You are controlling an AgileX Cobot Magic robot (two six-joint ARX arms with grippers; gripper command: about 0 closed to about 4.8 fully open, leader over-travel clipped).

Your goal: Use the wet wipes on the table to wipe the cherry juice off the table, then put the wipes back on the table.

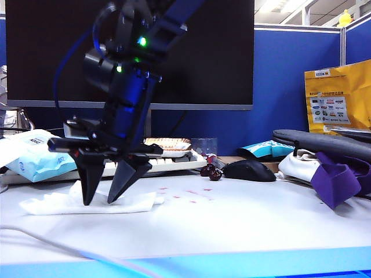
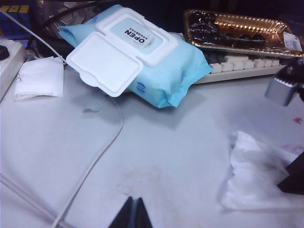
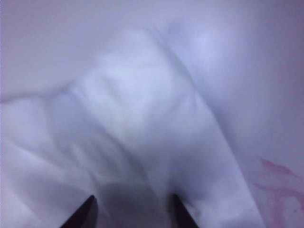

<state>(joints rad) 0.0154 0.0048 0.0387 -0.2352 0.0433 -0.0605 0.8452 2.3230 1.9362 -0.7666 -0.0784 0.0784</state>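
White, thin wet wipes lay directly beneath the right gripper, spread and empty; the left gripper, closed, was parked apart.

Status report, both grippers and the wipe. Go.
Right gripper open, tips over wet wipes. Left gripper shut, idle. Cherry juice remains beside wipe. Nothing blocking.

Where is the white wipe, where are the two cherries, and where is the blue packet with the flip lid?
Wet wipes (image 1: 69,202), exterior view: the flat left part of the sheet.
Cherries (image 1: 211,171), exterior view: where the dark pair meet.
Blue packet (image 2: 156,71), left wrist view: its blue side beside the open lid.
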